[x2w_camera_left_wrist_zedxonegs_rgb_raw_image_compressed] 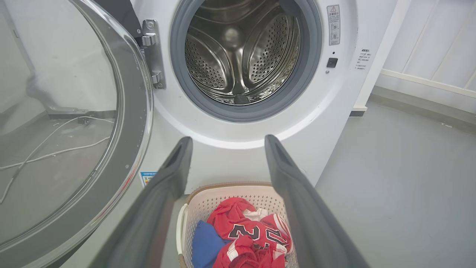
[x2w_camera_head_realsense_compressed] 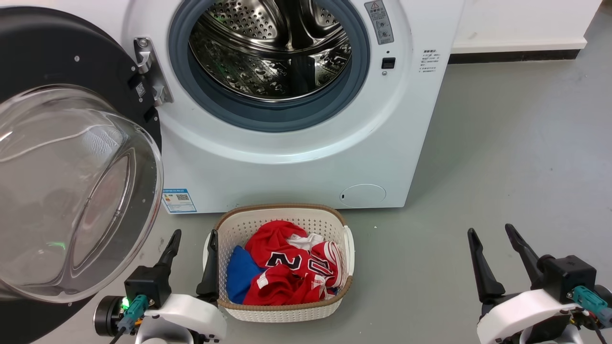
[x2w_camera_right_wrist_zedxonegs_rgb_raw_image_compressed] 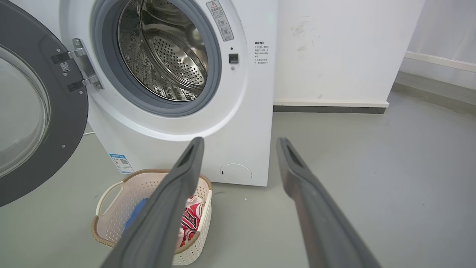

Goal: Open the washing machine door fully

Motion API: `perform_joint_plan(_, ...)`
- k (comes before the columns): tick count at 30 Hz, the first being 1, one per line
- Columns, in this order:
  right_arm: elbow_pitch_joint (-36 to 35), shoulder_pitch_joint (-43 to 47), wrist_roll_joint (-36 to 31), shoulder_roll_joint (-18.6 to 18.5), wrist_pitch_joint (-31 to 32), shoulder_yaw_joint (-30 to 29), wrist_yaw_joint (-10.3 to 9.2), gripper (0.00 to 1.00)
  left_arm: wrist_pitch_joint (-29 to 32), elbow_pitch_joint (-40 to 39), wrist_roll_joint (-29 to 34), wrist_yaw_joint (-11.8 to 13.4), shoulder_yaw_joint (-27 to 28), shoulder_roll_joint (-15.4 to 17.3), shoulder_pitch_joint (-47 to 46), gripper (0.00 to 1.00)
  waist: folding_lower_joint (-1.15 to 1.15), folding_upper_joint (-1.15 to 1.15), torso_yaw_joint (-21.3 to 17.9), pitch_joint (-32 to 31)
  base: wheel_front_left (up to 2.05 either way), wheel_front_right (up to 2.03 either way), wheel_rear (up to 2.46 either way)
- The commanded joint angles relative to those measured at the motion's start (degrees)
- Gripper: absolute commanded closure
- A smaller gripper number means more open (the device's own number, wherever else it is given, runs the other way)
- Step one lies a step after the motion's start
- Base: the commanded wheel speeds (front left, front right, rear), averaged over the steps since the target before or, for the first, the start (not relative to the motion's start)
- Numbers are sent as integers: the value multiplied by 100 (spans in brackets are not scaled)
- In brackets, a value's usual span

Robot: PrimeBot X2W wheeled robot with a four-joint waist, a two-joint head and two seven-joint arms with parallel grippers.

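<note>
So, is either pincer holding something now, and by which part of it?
Nothing is held. The left pincer and the right pincer are both open and empty. The washing machine door stands open, and no pincer grips it.

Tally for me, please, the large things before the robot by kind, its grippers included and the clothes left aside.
washing machine: 1
washing machine door: 1, swung open
laundry basket: 1
Grippers: 2, the left gripper and the right gripper, both open
Total: 5
</note>
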Motion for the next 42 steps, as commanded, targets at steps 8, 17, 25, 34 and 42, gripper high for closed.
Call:
perform_joint_plan(8,35,-15,18,10,-37,13,-2,0,-28,-10,41,-14,56,6,46,0,0,0,-27,-11,0,0,0)
perform_joint_plan(17,60,-14,19,31,-48,42,-2,0,-28,14,56,2,88,9,72,0,0,0,-44,-3,0,0,0)
perform_joint_plan(25,61,9,28,44,-40,53,-2,0,-28,-4,59,-10,111,0,81,0,0,0,-41,1,0,0,0)
perform_joint_plan(34,303,20,670,36,25,3,0,100,225,179,-552,-53,214,-90,50,100,0,0,-30,-3,0,0,0)
perform_joint_plan(42,415,-79,1554,51,119,-74,0,100,426,117,-1380,-124,328,-131,43,100,0,0,-12,-7,0,0,0)
